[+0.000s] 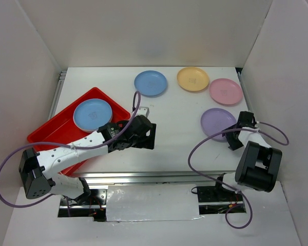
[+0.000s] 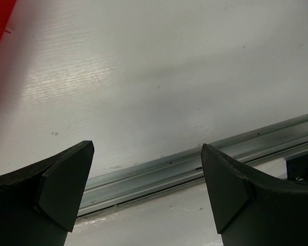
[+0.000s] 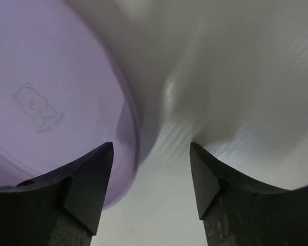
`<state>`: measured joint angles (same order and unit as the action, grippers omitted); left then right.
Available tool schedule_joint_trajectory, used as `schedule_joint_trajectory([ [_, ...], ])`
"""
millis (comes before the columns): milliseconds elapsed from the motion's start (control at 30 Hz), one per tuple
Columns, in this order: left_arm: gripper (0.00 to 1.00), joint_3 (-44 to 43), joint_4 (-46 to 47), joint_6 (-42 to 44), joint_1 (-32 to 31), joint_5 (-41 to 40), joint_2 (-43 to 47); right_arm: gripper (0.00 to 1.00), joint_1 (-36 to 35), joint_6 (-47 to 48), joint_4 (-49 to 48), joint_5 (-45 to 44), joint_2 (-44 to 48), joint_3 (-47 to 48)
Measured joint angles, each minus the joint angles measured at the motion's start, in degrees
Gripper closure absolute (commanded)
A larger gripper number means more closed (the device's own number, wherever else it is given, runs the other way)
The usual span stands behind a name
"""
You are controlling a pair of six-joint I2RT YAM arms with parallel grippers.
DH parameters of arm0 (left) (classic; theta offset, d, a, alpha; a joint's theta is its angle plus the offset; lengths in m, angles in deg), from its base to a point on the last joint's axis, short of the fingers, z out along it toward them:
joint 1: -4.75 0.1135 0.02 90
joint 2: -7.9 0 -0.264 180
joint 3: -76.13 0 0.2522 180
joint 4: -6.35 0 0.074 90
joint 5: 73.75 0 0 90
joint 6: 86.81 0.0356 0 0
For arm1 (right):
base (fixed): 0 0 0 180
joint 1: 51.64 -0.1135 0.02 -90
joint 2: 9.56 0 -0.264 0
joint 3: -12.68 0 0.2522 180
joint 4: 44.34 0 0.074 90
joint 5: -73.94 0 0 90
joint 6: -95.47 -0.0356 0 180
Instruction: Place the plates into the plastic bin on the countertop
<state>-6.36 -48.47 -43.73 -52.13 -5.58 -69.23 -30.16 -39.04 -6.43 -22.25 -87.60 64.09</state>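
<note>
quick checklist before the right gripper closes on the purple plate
1. Rim of the purple plate between the right gripper jaws: ok, one finger over the plate, one outside it.
2. Grip made: not ok, jaws apart.
3. Gap to the pink plate: ok, it lies apart.
4. Nothing in the left gripper: ok, open over bare countertop.
5. Room in the red bin: ok, one blue plate inside, red floor bare beside it.
6. Way to the bin: cannot tell, the left arm lies over its near corner.
</note>
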Motion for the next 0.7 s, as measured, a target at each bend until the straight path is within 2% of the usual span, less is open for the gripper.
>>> schedule_joint_trajectory([
  [133, 0.01, 1.73, 0.09, 0.0, 0.04, -0.04, 0.57, 0.42, -0.7, 0.9, -1.92, 1.33, -2.58, 1.36],
  [233, 0.01, 2.95, -0.09, 0.0, 0.35, -0.04, 1.6, 0.34, -1.66, 1.09, -2.8, 2.03, -3.21, 1.79],
  [533, 0.01, 4.37, -0.39, 0.02, 2.43, -0.09, 6.08, 0.29, -2.97, 2.1, -1.95, 2.84, -3.17, 2.69],
  [600, 0.01, 5.53, -0.39, 0.04, 2.93, -0.04, 7.32, 0.31, -2.97, 2.49, -1.66, 3.04, -5.09, 4.07],
  [700, 0.01, 6.71, -0.48, 0.13, 3.85, 0.09, 7.98, 0.42, -2.97, 3.19, -1.6, 3.39, -7.23, 5.81],
])
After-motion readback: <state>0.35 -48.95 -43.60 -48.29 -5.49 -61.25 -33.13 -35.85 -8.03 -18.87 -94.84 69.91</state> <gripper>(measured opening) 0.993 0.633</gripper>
